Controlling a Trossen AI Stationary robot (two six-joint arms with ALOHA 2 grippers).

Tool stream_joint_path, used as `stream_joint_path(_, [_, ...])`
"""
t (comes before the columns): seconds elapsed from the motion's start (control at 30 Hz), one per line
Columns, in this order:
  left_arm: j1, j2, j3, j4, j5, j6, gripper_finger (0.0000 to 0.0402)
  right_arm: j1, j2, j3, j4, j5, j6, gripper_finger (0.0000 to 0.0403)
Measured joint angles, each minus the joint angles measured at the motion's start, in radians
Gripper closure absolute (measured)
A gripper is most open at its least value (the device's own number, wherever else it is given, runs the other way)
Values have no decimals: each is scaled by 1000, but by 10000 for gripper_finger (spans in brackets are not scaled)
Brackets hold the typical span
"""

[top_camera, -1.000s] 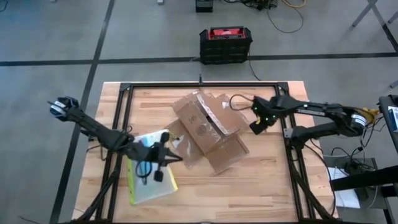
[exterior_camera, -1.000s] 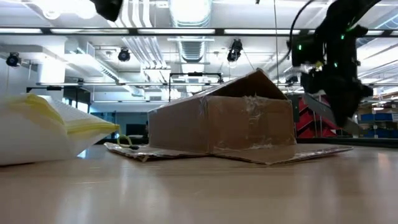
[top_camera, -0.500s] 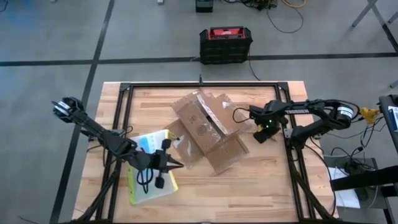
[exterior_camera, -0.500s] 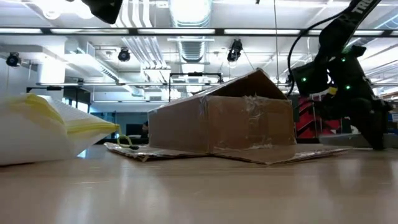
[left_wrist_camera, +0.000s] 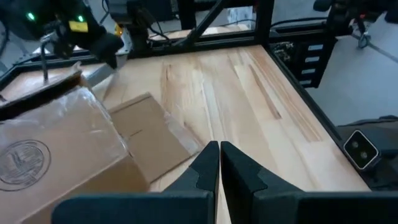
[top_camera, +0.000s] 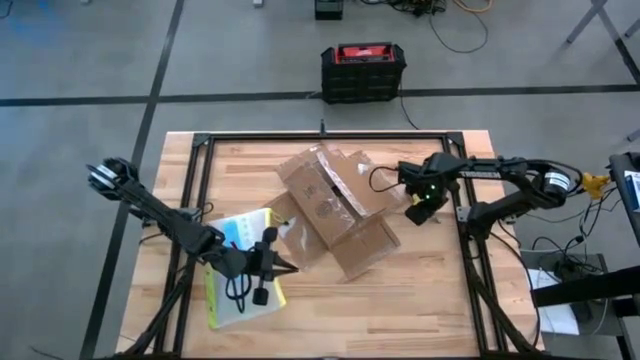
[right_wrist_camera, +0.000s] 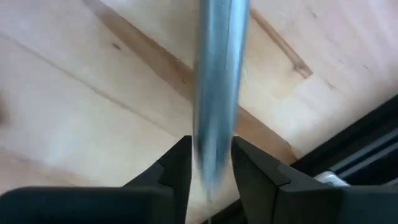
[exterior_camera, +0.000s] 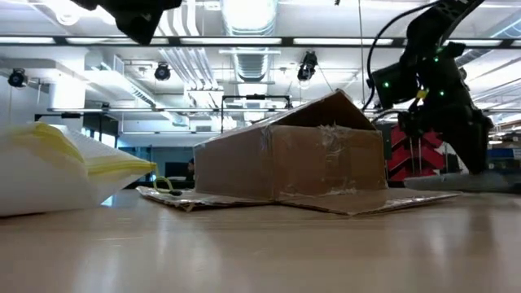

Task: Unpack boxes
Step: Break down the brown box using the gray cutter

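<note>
The brown cardboard carton (top_camera: 335, 210) lies mid-table with its flaps spread flat and clear tape on its sides; it also shows as the carton (exterior_camera: 293, 159) in the low view and the carton (left_wrist_camera: 56, 149) in the left wrist view. My right gripper (top_camera: 413, 212) stands just right of it, part open around a grey metal blade (right_wrist_camera: 217, 81). My left gripper (top_camera: 278, 266) is shut and holds nothing, hovering over the right edge of the clear pouch (top_camera: 240, 275) with its yellow-green edge, which lies flat near the left. My right gripper (right_wrist_camera: 211, 168) has the metal blade between its two fingers (right_wrist_camera: 180, 165), and the blade runs straight out ahead of them. In the low view the blade (exterior_camera: 448, 184) lies about level, close to the table top right of the carton; whether it touches the wood I cannot tell.
A black-and-red case (top_camera: 362, 70) stands on the floor beyond the far edge. A black frame (top_camera: 200, 170) runs along the table's sides. Bare wood lies near the front edge (top_camera: 380, 310) and at the far left (top_camera: 240, 165).
My right gripper has dipped toward the table at the carton's right side and tipped, so the blade, slanted in the air a second ago, now lies about level near the table top. My left gripper has drifted a little toward the near edge, staying shut.
</note>
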Motion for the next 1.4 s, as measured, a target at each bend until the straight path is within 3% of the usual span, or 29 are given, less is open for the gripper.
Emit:
stream_joint_path(0.23, [-2, 32, 0, 22, -4, -24, 401, 3, -15, 9, -18, 39, 9, 257])
stream_joint_path(0.43, [-2, 21, 2, 25, -48, -24, 401, 47, -55, 91, -130, -92, 88, 236])
stream_joint_path(0.53, [2, 27, 2, 25, -50, -48, 401, 107, -89, 133, -124, -185, 106, 235])
stream_joint_path(0.67, [3, 54, 3, 24, -58, -56, 401, 258, -138, 175, -7, -171, 96, 242])
stream_joint_path(0.9, [5, 107, 3, 28, -178, -91, 401, 639, -202, 129, 407, 138, 137, 264])
stream_joint_path(1.07, [10, 146, 3, 57, -247, -97, 401, 892, -168, 117, 457, 572, 185, 294])
stream_joint_path(1.17, [29, 181, 3, 105, -279, -94, 401, 959, -116, 115, 465, 746, 209, 318])
stream_joint_path(1.4, [91, 237, 3, 152, -285, -119, 401, 952, 66, 115, 619, 872, 103, 388])
